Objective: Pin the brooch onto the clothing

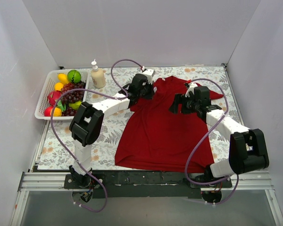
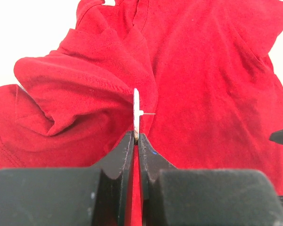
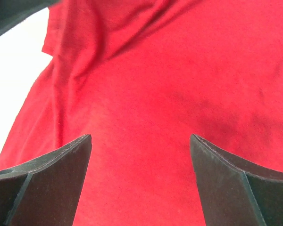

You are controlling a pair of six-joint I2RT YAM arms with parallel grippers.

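Note:
The dark red T-shirt (image 1: 162, 129) lies spread on the table, collar at the far end. My left gripper (image 2: 137, 136) is shut on the brooch (image 2: 136, 113), a thin silvery-white disc seen edge-on, its fine pin pointing right over the shirt (image 2: 203, 84) beside a bunched left sleeve. In the top view the left gripper (image 1: 148, 92) hangs over the shirt's left shoulder; the brooch shows there as a small pale oval at its fingertips. My right gripper (image 1: 175, 106) is open and empty, low over the upper chest (image 3: 146, 108) of the shirt.
A white basket (image 1: 45, 96) of toy fruit stands at the far left, with a pump bottle (image 1: 97, 75) beside it. The table has a leaf-patterned cloth (image 1: 104, 136). White walls close in the back and both sides.

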